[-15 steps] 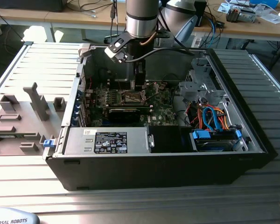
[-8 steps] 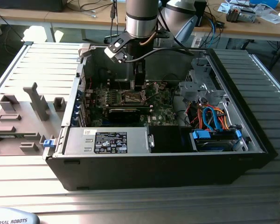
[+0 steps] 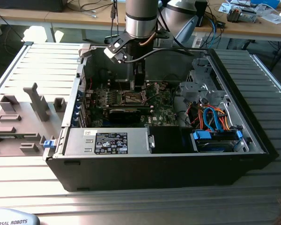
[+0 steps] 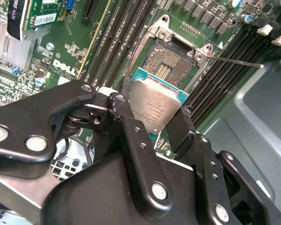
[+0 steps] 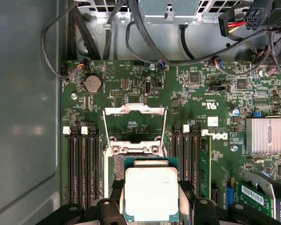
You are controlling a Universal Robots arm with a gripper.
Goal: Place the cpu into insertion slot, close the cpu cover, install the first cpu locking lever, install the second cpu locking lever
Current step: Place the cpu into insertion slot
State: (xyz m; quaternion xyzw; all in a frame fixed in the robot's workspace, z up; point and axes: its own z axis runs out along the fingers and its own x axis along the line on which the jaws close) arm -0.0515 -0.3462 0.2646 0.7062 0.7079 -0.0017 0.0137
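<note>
My gripper (image 4: 154,102) is shut on the cpu (image 4: 155,107), a silver-grey square chip on a teal base, one black finger (image 4: 123,101) on each side. The same chip (image 5: 151,193) sits between the fingers in the first wrist view. It hangs close over the insertion slot (image 4: 171,62), whose dark contact field partly shows beyond it. The cpu cover (image 5: 135,109), a silvery open frame, is swung back off the slot. A thin locking lever (image 4: 234,61) sticks out to the side, unlatched. In the exterior view the gripper (image 3: 138,85) reaches down inside the computer case over the motherboard.
Black memory slots (image 5: 82,164) flank the socket on both sides. A finned heatsink (image 5: 266,135) and loose cables (image 5: 145,42) lie on and above the board. The case wall (image 3: 145,161), a labelled power supply (image 3: 107,142) and a drive cage (image 3: 215,138) ring the work area.
</note>
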